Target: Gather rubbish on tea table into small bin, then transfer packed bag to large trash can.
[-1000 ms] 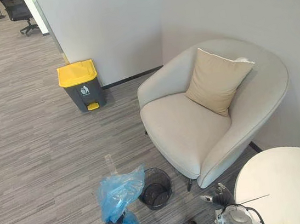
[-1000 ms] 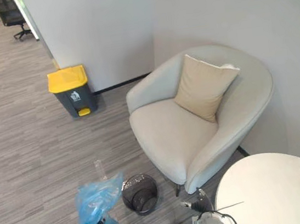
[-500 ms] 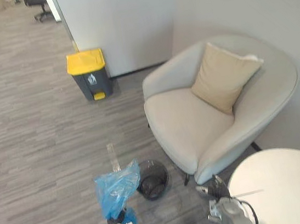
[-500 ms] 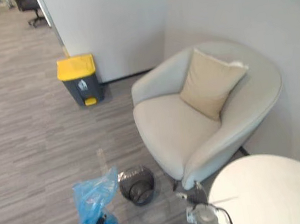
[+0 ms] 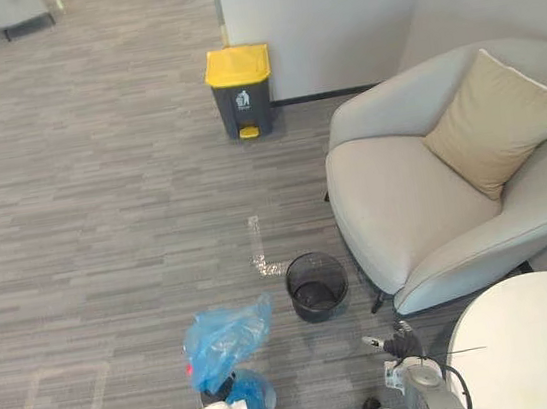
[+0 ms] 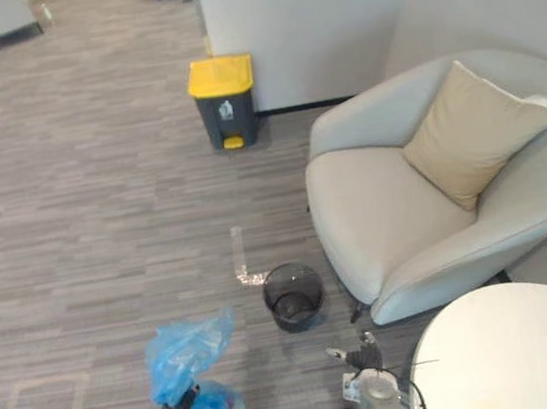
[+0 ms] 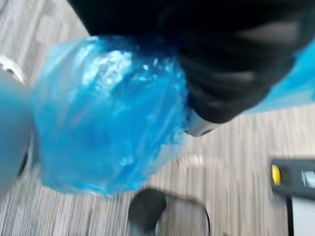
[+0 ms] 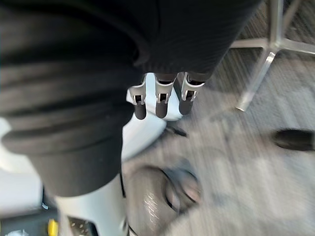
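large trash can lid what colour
Yellow; the trash can lid shows best in the left eye view.

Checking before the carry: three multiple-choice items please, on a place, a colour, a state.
1. Where does the small bin stand? A on the round table; B on the floor by the armchair; C against the wall.
2. The large trash can's lid is? A green; B yellow; C red.
3. The right hand is? A open, empty; B shut on the cushion; C shut on the bin's rim.
B: it stands on the floor at the armchair's front. B: yellow lid over grey body. A: fingers straight, nothing in them.
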Robot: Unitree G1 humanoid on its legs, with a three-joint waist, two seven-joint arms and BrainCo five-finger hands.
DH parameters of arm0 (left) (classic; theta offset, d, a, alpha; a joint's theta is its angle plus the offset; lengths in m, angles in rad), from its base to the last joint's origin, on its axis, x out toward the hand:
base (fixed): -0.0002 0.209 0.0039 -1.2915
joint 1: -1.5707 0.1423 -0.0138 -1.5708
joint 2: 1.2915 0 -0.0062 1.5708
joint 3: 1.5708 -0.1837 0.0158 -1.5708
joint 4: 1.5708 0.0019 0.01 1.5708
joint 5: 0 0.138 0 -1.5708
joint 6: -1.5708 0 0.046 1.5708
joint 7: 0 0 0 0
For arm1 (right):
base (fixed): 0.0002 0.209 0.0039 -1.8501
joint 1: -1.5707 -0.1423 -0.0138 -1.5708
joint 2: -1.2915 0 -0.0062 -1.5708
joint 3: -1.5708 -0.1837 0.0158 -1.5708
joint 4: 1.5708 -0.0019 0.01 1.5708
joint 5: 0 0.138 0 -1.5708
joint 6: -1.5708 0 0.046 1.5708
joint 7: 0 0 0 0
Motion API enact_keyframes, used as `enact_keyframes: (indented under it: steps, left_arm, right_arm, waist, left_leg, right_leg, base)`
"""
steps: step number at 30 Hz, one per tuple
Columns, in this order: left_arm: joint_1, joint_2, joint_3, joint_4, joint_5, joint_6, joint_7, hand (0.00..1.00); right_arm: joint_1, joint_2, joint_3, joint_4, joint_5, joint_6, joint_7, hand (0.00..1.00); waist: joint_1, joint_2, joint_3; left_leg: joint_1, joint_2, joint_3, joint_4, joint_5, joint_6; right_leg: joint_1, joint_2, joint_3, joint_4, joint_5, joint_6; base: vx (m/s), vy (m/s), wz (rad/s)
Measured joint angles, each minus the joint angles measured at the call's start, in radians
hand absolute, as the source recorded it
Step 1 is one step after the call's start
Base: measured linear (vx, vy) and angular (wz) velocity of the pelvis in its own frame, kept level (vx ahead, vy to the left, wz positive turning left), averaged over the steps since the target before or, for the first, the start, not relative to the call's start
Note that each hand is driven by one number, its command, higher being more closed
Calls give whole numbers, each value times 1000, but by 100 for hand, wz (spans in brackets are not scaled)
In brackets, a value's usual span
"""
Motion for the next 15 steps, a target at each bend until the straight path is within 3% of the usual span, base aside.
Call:
enact_keyframes:
  steps: [7,9,10,12,13,14,15]
  left_arm:
    - [-21,42,-33,70,0,-1,0,100]
    - [-22,49,-32,78,0,-1,0,100]
    - [-22,52,-32,77,0,-2,0,100]
    - [-22,54,-33,78,0,-2,-1,100]
    - [-22,47,-34,79,0,-2,-1,100]
    - [-22,41,-34,71,0,-3,-1,100]
    - [-22,41,-33,63,0,-3,-1,100]
  right_arm:
    - [-30,-21,-32,116,-4,1,-9,0]
    - [-52,-19,-49,119,-7,1,-10,0]
    - [-59,-19,-63,122,-15,1,-10,0]
    - [-62,-25,-68,122,-21,1,-10,0]
    - [-61,-37,-68,121,-22,1,-10,0]
    - [-54,-43,-69,116,-21,1,-10,0]
    - [-50,-46,-68,115,-21,1,-10,0]
  waist:
    - [4,-5,-7]
    - [3,-4,-1]
    - [7,-14,13]
    - [2,-8,16]
    - [-1,-6,21]
    - [-4,8,29]
    - [-6,5,38]
  left_leg:
    - [28,-50,-36,-72,25,19]
    - [26,-58,-35,-51,8,22]
    - [26,-63,-41,-19,-29,35]
    - [30,-69,-65,0,-57,40]
    - [34,-64,-91,16,-73,49]
    - [48,-67,-122,39,-91,58]
    - [61,-61,-145,54,-101,66]
  right_leg:
    - [62,-2,16,-83,31,2]
    - [53,-11,17,-65,14,22]
    - [46,-34,3,-4,-23,24]
    - [40,-54,3,79,-49,21]
    - [9,-68,11,189,-54,6]
    - [-36,-75,69,338,-38,-36]
    - [-79,-73,119,452,-10,-75]
  base:
    - [38,80,19]
    - [144,41,2]
    - [162,49,11]
    - [116,31,26]
    - [171,86,59]
    - [186,110,66]
    - [253,111,72]
